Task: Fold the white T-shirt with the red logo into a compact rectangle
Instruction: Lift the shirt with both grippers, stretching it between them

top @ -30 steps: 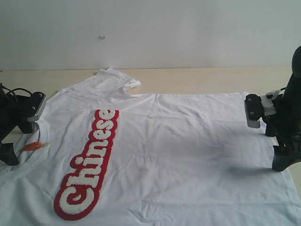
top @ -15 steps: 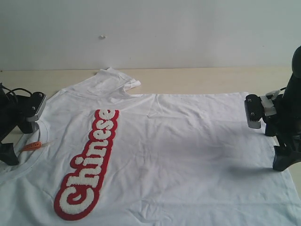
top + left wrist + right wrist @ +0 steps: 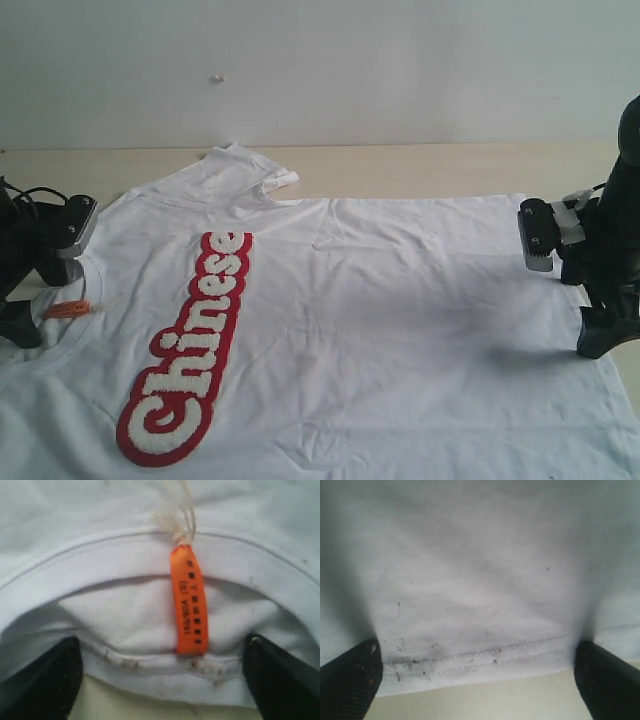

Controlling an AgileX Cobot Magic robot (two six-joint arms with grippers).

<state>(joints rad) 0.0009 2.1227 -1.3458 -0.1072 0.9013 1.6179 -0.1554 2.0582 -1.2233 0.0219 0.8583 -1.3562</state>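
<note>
Across the desk, the white T-shirt lies unfolded, red logo toward 8 o'clock, with left jaws spread astride its collar at 9, right jaws spread over its hem at 3, every fold yet to do.

Exterior: stood off, faced the wall across the white T-shirt.
My left wrist: looked close on its collar.
My right wrist: looked close on its hem.
Shared: that shirt.

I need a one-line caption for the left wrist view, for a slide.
The left gripper, jaws open either side of the orange neck tag on the collar of the white T-shirt.
</note>
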